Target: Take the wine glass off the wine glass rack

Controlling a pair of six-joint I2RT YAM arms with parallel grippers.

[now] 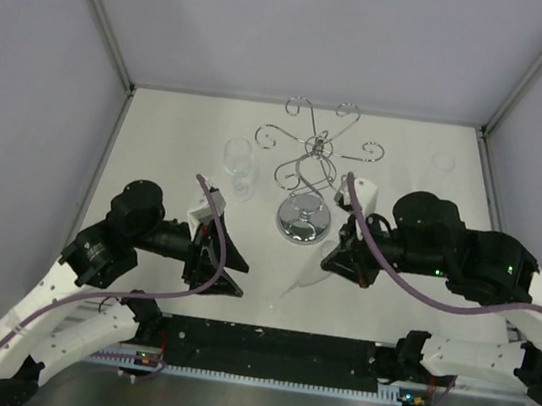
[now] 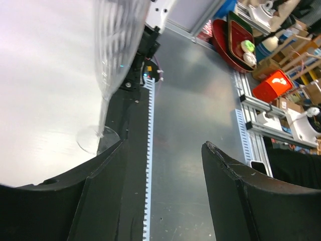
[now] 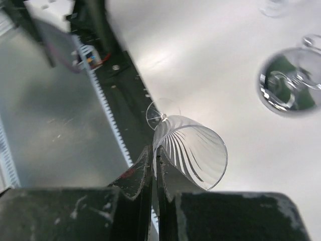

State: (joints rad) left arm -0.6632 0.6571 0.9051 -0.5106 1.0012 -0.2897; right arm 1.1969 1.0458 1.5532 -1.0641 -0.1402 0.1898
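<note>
The wine glass [image 3: 193, 148], clear with a ribbed bowl, hangs tilted off the rack [image 3: 288, 85], its rim pinched between the right gripper [image 3: 154, 160]'s fingers and its foot by the table [image 3: 210, 60]'s near edge. The rack's mirrored dome base sits ahead-left of that gripper, well apart across smooth white tabletop. The left gripper [image 2: 163, 145] is spread, holding nothing.

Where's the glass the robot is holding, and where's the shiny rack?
wine glass [image 3: 193, 148]: right wrist view, on its ribbed bowl.
wine glass rack [image 1: 304, 221]: top external view, on its round mirrored base.
</note>
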